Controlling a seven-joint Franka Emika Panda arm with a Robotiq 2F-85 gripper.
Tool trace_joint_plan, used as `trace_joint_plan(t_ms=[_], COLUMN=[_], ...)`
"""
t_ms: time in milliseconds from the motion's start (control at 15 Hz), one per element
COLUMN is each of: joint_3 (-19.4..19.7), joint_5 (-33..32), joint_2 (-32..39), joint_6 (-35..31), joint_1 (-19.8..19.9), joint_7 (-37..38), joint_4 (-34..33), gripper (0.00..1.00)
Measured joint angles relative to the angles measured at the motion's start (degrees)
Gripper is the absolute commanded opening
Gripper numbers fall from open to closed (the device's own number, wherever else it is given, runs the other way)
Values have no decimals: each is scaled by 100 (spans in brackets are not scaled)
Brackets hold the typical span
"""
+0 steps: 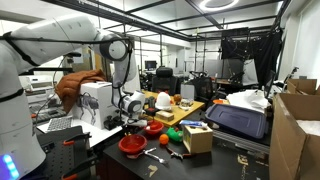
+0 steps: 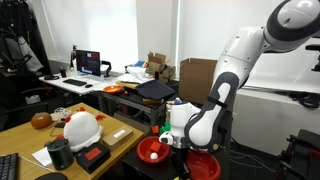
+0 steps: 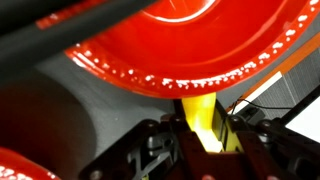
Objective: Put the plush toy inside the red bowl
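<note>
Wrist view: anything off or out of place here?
Nothing spilled or broken. One oddity: there are two candidates, a large red bowl across the top and a second red bowl clipped at lower left, so the target is ambiguous. The gripper pinches a yellow item, too blurred to identify.

Wrist view: red bowl [image 3: 170,50] cut off by top and right edges | second red rim [image 3: 15,165] clipped at lower-left corner | yellow item [image 3: 205,125] gripped between fingers [image 3: 160,150] blurred, kind not determinable | in an exterior view: fingers too small, partly hidden behind wrist [image 2: 185,120]
</note>
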State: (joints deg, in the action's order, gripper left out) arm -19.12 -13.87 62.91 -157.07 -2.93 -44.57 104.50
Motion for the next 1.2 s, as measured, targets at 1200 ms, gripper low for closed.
trace_joint_plan(t_ms=[1200], joint_3=[-876], joint_5=[1134], joint_2=[-1649], joint_6=[-652], joint_1=[668], joint_7=[1430], joint_4=[953], gripper=[8])
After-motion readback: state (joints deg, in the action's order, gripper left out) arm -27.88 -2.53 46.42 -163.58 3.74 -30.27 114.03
